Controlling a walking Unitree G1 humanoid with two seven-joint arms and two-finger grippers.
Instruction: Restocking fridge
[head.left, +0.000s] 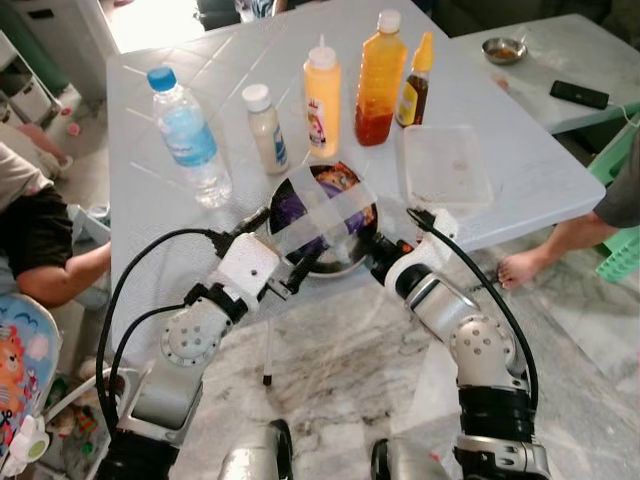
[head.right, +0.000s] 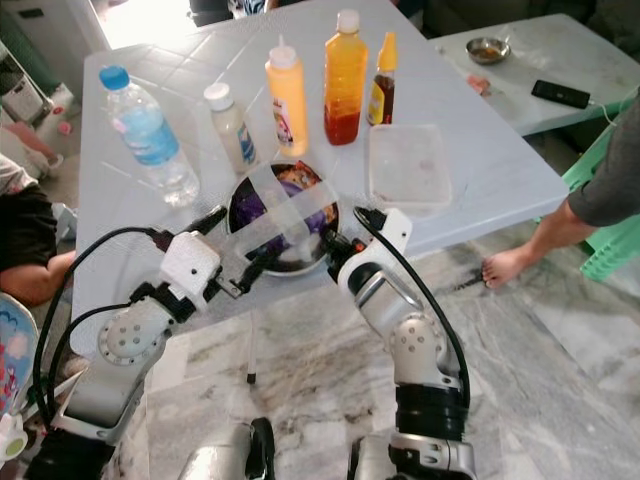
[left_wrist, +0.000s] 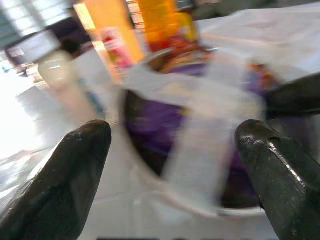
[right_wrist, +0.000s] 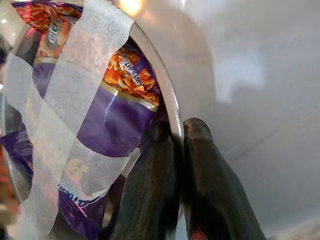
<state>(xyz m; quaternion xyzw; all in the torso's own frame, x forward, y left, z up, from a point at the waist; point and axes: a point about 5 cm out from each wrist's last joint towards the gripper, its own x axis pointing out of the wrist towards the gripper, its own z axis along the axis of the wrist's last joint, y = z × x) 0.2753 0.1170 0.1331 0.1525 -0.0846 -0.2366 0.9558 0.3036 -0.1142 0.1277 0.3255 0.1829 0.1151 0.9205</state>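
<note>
Pinching the steel bowl (head.left: 325, 215) by its rim, our right gripper (right_wrist: 177, 132) steadies it at the table (head.left: 540, 175) edge, presumably so our spread left gripper (head.left: 290, 277) can take the opposite side.

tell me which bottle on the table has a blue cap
The clear water bottle, standing at the robot's far left of the row. The small white bottle beside it has a white cap, and the other three hold yellow, orange or brown contents under pale or yellow tops.
</note>
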